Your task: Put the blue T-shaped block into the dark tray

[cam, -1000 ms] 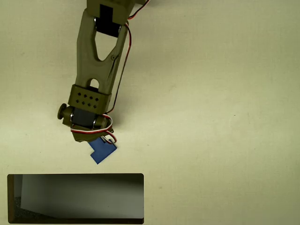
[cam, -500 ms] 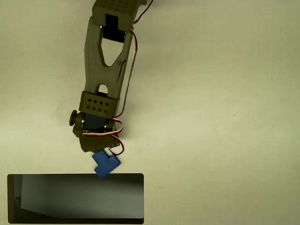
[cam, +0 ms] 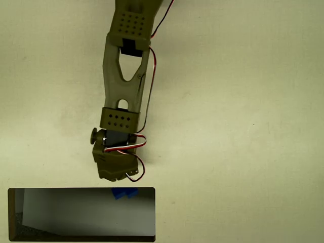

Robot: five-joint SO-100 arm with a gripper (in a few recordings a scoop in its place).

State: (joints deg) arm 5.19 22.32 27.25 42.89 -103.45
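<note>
Olive-green arm (cam: 124,86) reaching down the overhead view from the top edge, over a pale cream table (cam: 243,126). Red and white wires (cam: 135,152) looping along its right side and around the wrist. Gripper (cam: 117,178) pointing toward the bottom, right at the upper rim of the dark tray (cam: 61,215). Blue T-shaped block (cam: 123,193) peeking out just below the gripper, down inside the tray, partly hidden under its top edge, only a small part of it showing. Fingers hidden under the wrist body: cannot tell whether spread or closed. Tray lying in the lower left, black rim all round.
</note>
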